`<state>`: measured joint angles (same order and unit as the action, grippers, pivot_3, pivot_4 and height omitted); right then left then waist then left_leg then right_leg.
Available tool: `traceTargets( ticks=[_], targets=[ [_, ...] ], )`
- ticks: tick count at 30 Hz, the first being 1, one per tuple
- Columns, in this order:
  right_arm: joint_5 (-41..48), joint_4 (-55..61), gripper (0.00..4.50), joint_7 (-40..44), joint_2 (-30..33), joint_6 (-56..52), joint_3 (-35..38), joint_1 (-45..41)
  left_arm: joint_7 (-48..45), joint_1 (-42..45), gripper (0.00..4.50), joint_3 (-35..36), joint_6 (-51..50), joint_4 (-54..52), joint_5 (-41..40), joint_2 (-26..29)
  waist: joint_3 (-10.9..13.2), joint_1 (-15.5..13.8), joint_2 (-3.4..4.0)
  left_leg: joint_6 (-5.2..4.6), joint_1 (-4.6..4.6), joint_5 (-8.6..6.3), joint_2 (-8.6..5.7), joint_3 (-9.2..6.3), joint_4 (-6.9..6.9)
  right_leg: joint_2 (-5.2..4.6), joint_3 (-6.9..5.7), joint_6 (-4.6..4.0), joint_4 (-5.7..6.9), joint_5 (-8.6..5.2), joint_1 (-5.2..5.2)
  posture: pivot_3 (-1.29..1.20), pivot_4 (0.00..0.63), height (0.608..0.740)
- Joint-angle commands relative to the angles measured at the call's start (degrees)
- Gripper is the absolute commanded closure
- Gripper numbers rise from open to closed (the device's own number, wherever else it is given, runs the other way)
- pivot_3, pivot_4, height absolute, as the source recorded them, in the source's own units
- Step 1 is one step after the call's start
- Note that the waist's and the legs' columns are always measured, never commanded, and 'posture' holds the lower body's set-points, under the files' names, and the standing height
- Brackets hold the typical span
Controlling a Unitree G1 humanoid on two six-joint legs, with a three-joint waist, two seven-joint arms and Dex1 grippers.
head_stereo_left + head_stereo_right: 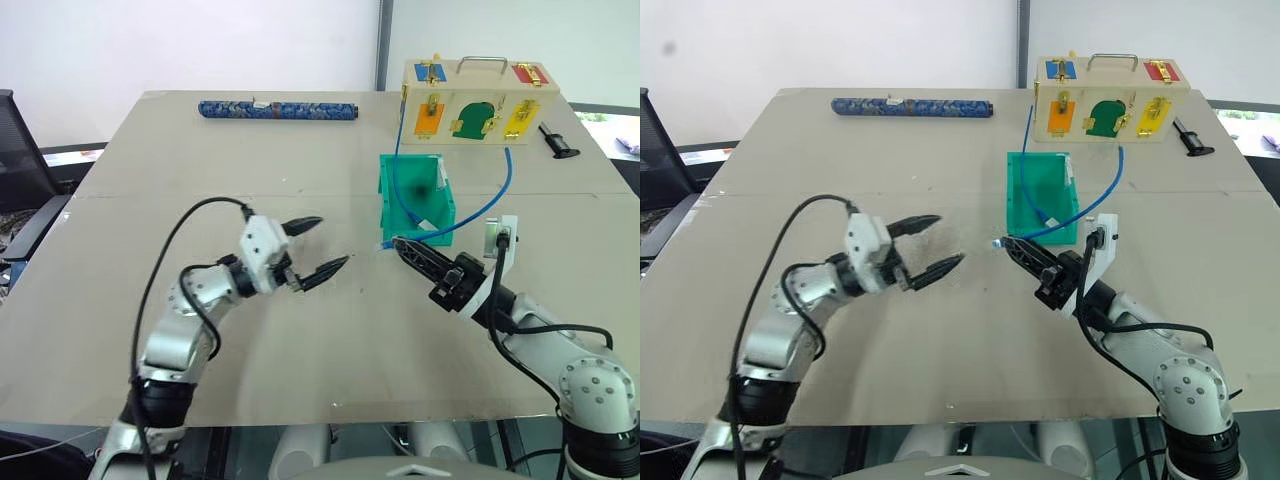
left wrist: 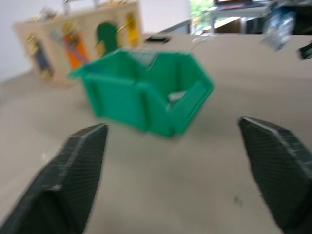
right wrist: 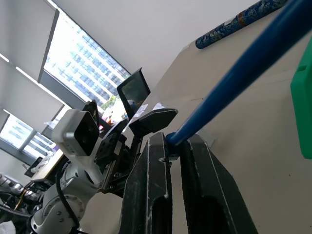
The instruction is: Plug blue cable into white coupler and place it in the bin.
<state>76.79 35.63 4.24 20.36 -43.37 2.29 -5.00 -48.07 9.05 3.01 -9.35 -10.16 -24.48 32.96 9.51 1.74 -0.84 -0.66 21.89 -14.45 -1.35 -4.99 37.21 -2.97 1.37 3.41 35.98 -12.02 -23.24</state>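
**Blue cable pinched at desk's centre, green bin standing just behind**

A broad beige desk (image 1: 300, 330) carries the scene. At its far edge stands a pale wooden box (image 1: 478, 100) with a metal handle and orange, green, yellow, blue and red latch panels; no writing on it can be read. To the box's left lies a long dark-blue patterned tube (image 1: 277, 110), and to its right a small black tool (image 1: 560, 142).

In front of the box sits the bin (image 1: 415, 200), teal-green and open-topped. The blue cable (image 1: 490, 205) loops from the box's front, dips into the bin and arcs round the bin's right side to the desk's centre.

The right arm reaches in from the lower right, its claw (image 1: 407, 250) pointing toward the left and pressed together on the cable's end, just before the bin's near corner. The right wrist view shows the two black fingers (image 3: 151, 195) clamped on the cable tip.

The left arm bends in from the lower left, its claw (image 1: 322, 248) spread wide and empty, aimed at the right claw, the two well apart.

The white coupler cannot be made out.
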Motion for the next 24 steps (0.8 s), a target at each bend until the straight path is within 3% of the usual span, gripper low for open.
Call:
traceTargets(
  ticks=[1, 4, 12, 18, 24],
  targets=[
    [0.0, 0.8, 4.5, 1.5, 0.3, 1.5, 1.1, 0.0, 1.2, -1.2, 0.16, 6.4, -2.8, 2.0, -2.8, 1.8, 0.0, -0.2, 0.0, 0.0, 0.0, 0.0, 0.0, -0.01, 0.0, 0.0, -0.01, 0.0, 0.0, 0.0, 0.0, 0.0, 0.15, 0.738],
    [-1.3, 0.5, 4.5, 2.0, 0.2, 1.9, 0.7, 0.1, 0.0, -0.7, 0.16, 8.2, -3.6, 7.2, -2.3, 3.2, 0.0, -0.4, 0.0, 0.0, 0.0, 0.0, -0.02, 0.01, 0.0, 0.0, -0.04, 0.01, 0.0, -0.01, 0.0, 0.0, 0.15, 0.738],
    [-3.9, 0.8, 4.5, 2.5, -0.6, 2.3, -0.6, 0.5, -12.9, 12.5, 0.16, 1.0, 0.9, 28.6, 5.4, 8.4, 0.0, -1.2, -0.02, 0.0, 0.08, 0.0, -0.09, 0.21, 0.01, 0.0, -0.11, -0.01, -0.02, 0.0, -0.03, 0.0, 0.15, 0.738],
    [-4.3, 2.2, 4.5, 1.7, -0.5, 2.6, -0.2, 1.4, -21.4, 25.8, 0.16, -5.1, 10.7, 48.1, 12.1, 6.5, 0.0, -0.9, -0.05, 0.0, 0.16, 0.0, -0.2, 0.27, -0.02, -0.01, -0.07, -0.02, -0.02, 0.01, -0.14, 0.0, 0.15, 0.738],
    [-4.3, 3.6, 4.5, 0.8, -0.2, 3.0, 0.3, 2.6, -22.9, 34.5, 0.16, -7.0, 19.1, 61.6, 16.9, 3.5, 0.0, -0.9, -0.07, 0.0, 0.26, 0.0, -0.19, 0.28, 0.0, -0.02, -0.07, -0.01, -0.01, 0.02, -0.22, 0.0, 0.15, 0.738]
  ],
)
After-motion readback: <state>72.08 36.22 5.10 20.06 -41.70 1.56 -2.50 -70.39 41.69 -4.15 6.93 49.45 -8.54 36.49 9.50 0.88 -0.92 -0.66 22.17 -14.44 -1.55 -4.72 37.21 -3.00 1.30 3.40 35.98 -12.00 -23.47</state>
